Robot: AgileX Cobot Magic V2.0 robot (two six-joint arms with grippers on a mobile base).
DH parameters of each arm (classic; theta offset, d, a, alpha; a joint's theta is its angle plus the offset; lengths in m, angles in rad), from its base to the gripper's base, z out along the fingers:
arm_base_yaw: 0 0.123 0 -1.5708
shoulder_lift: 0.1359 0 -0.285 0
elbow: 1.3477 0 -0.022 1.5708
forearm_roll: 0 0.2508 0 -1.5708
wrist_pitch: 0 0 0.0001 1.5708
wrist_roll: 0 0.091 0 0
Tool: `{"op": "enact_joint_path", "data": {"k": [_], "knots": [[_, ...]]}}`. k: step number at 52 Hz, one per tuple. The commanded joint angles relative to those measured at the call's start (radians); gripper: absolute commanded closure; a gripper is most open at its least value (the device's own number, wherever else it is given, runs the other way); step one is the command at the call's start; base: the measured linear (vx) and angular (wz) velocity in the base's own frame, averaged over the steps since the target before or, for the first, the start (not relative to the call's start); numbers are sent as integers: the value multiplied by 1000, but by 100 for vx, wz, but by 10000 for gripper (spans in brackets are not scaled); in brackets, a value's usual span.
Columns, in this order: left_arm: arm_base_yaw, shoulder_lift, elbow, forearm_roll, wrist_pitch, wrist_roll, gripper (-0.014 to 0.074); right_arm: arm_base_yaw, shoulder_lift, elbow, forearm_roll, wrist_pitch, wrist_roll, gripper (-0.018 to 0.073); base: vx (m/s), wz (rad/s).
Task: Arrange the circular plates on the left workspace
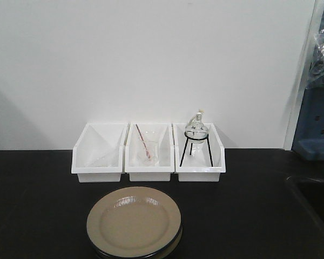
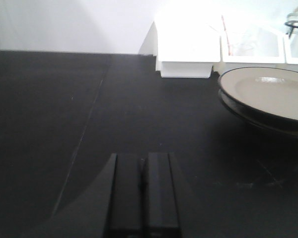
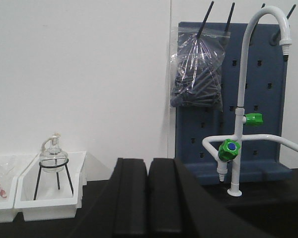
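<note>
Two beige round plates (image 1: 134,220) lie stacked on the black countertop (image 1: 32,205), in front of the white bins near the front edge. The top plate hides most of the lower one; only the lower one's dark rim and a beige sliver show. In the left wrist view the stack (image 2: 270,94) sits at the right. My left gripper (image 2: 141,161) is shut and empty, low over the bare counter, left of the stack. My right gripper (image 3: 148,166) is shut and empty, pointing toward the back wall. Neither gripper shows in the front view.
Three white bins stand along the wall: a left one (image 1: 99,154) with a clear object in it, a middle one (image 1: 148,154) with a beaker and red rod, a right one (image 1: 198,154) with a flask on a tripod. A sink basin (image 1: 313,202), white faucet (image 3: 241,99) and blue pegboard (image 3: 228,99) are at the right.
</note>
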Motion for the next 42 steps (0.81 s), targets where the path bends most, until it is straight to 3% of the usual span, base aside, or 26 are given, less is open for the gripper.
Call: {"op": "enact_joint_path", "data": {"k": [1,6,42], "knots": [[-5,-17,30,59,-177,-99,597,-4,6,-29,10,22,-2,563,0,0],[-5,-17,26,110,-217,-123,597,-4,6,-29,10,22,-2,563,0,0],[-5,-16,25,106,-224,-125,597,-4,6,-29,10,22,-2,563,0,0]]}}
